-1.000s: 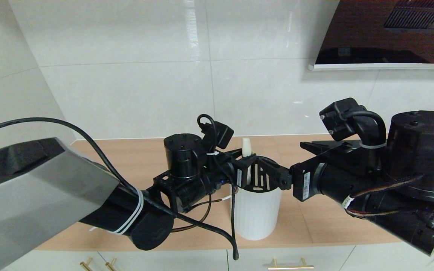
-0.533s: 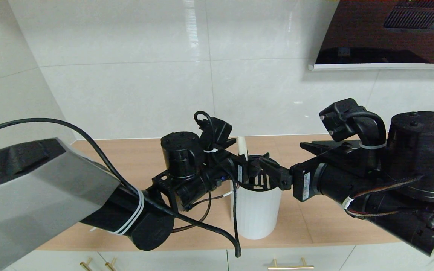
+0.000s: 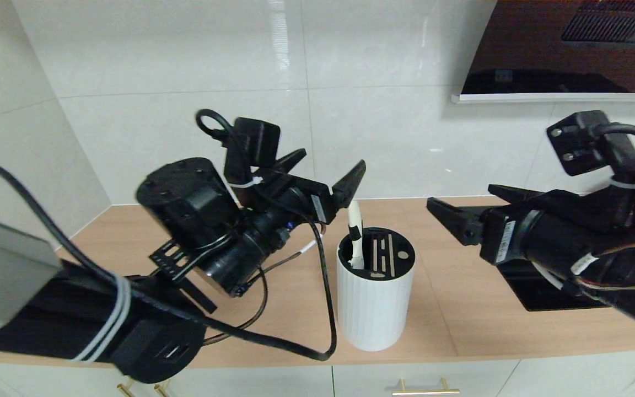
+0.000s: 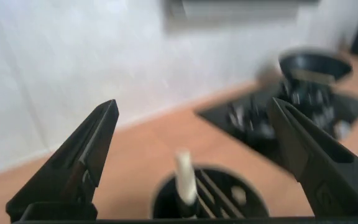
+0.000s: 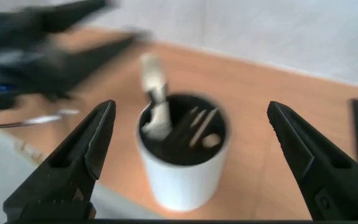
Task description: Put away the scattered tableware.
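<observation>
Worktop: pale wood worktop (image 3: 461,325) below a white tiled wall (image 3: 185,82).
Holder: white ribbed holder (image 3: 373,309) standing near the worktop's front edge.
Utensil: white utensil (image 3: 355,234) upright inside the holder.
Left gripper: left gripper (image 3: 329,161) up and left of the holder, jaws spread wide, empty.
Right gripper: right gripper (image 3: 463,198) right of the holder, jaws wide apart, empty.
Cooktop: black cooktop (image 3: 549,292) right of the holder.

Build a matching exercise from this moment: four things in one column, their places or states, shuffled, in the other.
1 white holder
2 white utensil
3 left gripper
4 right gripper

A open, above and left of the holder
B sticking up out of the holder
C standing on the wooden counter, near its front edge
D open, right of the holder

Pairs: 1-C, 2-B, 3-A, 4-D
</observation>
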Motion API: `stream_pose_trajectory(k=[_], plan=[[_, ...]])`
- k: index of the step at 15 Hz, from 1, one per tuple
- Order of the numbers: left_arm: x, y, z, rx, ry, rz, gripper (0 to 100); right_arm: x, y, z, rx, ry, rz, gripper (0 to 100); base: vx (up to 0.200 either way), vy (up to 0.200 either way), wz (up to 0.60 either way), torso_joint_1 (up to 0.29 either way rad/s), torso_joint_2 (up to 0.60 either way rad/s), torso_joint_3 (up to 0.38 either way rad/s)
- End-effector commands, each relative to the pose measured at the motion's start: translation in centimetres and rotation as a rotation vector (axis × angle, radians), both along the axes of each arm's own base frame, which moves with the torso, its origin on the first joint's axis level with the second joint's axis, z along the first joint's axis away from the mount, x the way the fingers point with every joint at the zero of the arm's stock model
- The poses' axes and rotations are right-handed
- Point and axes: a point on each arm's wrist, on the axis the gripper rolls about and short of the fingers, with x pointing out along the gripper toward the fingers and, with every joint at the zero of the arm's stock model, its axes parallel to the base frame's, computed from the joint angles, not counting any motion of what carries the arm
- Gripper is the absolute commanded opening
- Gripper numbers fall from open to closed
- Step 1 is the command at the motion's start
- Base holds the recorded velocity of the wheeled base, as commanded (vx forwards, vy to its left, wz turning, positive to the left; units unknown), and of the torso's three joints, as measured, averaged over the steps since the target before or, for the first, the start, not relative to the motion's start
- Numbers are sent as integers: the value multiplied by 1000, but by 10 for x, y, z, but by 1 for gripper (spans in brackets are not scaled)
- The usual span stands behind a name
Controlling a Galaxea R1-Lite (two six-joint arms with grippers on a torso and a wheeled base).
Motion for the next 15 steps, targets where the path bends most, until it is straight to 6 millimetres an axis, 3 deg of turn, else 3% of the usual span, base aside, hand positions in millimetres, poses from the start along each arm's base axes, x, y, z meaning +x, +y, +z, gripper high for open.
stream_pose_trajectory(k=[1, 3, 4, 5, 6, 8, 9, 10, 12, 15], plan=[[-66, 55, 52, -106, -109, 63, 100, -32, -48, 11, 55, -70, -75, 100, 0, 0, 0, 0, 0, 0], [-108, 96, 68, -137, -150, 98, 100, -55, -91, 3, 33, -120, -204, 100, 0, 0, 0, 0, 0, 0], [-128, 122, 70, -121, -140, 152, 100, -67, -113, -11, 24, -121, -288, 100, 0, 0, 0, 0, 0, 0], [-133, 128, 69, -114, -130, 168, 100, -71, -118, -14, 22, -123, -305, 100, 0, 0, 0, 0, 0, 0], [-174, 161, 69, -87, -102, 222, 100, -100, -140, -23, 42, -184, -356, 100, 0, 0, 0, 0, 0, 0], [-221, 189, 64, -66, -78, 302, 100, -135, -151, -23, 56, -238, -379, 100, 0, 0, 0, 0, 0, 0], [-231, 194, 61, -61, -75, 324, 100, -143, -153, -25, 51, -233, -382, 100, 0, 0, 0, 0, 0, 0], [-264, 206, 47, -44, -78, 363, 100, -170, -160, -33, 22, -236, -389, 100, 0, 0, 0, 0, 0, 0], [-301, 211, 31, -76, -93, 360, 100, -190, -165, -36, 35, -264, -432, 100, 0, 0, 0, 0, 0, 0], [-331, 211, -5, -40, -35, 342, 100, -206, -166, -48, 42, -319, -546, 100, 0, 0, 0, 0, 0, 0]])
